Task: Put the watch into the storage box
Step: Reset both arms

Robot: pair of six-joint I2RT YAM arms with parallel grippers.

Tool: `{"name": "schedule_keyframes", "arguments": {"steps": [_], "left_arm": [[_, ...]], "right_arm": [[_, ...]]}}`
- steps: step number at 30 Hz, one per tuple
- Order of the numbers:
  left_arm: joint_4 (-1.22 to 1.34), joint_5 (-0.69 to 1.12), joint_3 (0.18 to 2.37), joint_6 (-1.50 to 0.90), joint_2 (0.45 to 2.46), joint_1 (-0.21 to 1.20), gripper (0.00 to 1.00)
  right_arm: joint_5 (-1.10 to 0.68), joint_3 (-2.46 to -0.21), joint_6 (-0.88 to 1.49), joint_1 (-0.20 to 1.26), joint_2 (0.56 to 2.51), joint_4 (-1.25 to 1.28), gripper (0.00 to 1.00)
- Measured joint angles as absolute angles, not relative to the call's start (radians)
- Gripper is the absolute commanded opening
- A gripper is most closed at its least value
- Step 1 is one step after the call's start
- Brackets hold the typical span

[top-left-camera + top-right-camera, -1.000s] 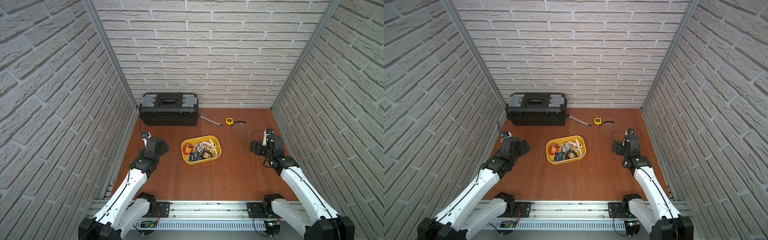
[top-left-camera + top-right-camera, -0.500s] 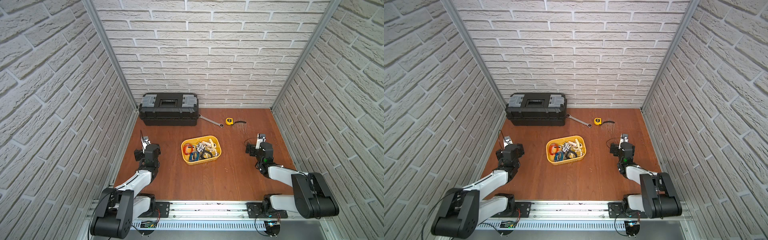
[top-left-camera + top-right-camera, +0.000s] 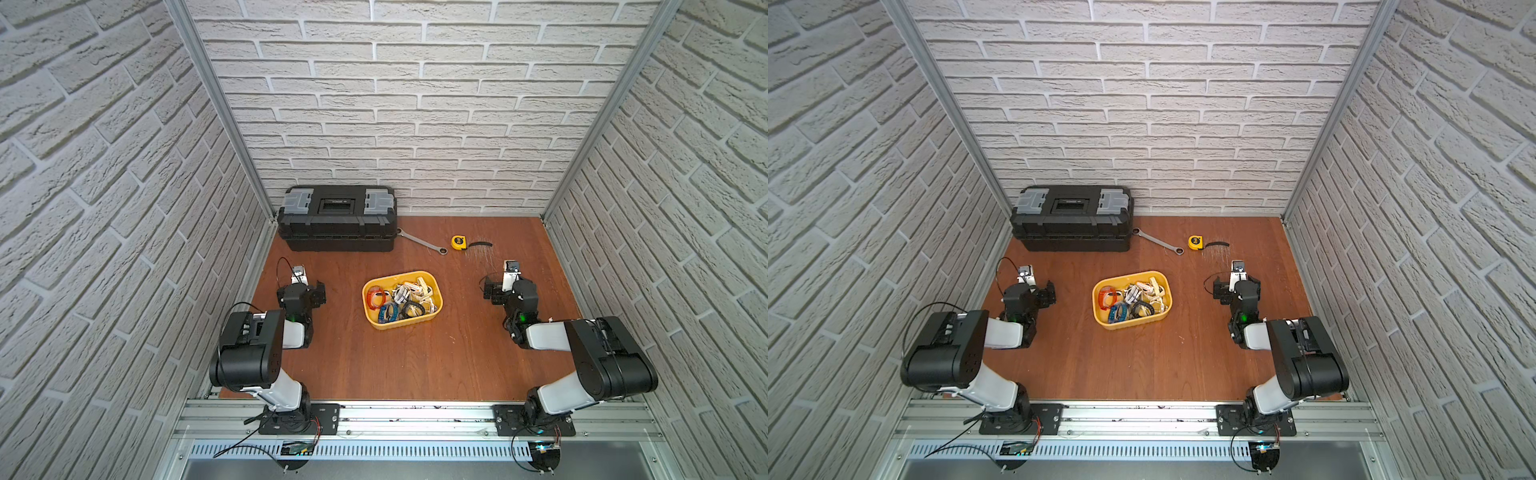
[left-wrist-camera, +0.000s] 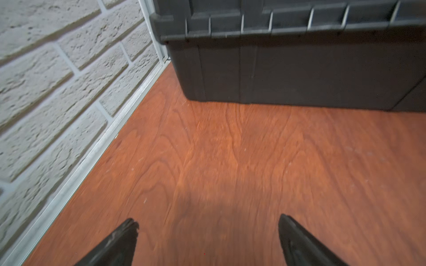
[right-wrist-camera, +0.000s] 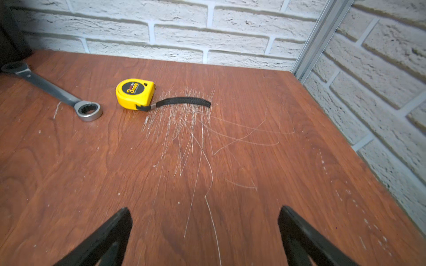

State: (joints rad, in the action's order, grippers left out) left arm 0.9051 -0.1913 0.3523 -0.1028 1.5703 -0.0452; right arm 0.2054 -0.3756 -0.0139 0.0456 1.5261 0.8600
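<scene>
- My left gripper [image 4: 207, 221] hangs over bare table [image 4: 230, 161], facing the one black toolbox [image 3: 337, 218]; fingers spread wide, nothing between them.
- One storage box [image 3: 401, 325] sits mid-table; the watches [image 3: 409, 291] lie inside it: one orange watch [image 3: 376, 297], one blue watch [image 3: 387, 312], one black watch [image 3: 413, 308], plus a pale tangle I cannot count; I see none outside, so I judge the job done.
- One wrench [image 3: 420, 242]; one tape measure [image 3: 458, 242]; both beyond the box.
- My right gripper [image 5: 205, 211], well apart from the box; fingers spread, empty.
</scene>
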Motion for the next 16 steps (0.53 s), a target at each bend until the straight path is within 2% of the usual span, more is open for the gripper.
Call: {"name": "schedule_keyframes", "arguments": {"steps": [16], "left_arm": [[0.896, -0.129, 0.370, -0.109, 1.570, -0.064, 0.98]], "right_arm": [[0.209, -0.379, -0.012, 0.043, 1.526, 0.830, 0.99]]}}
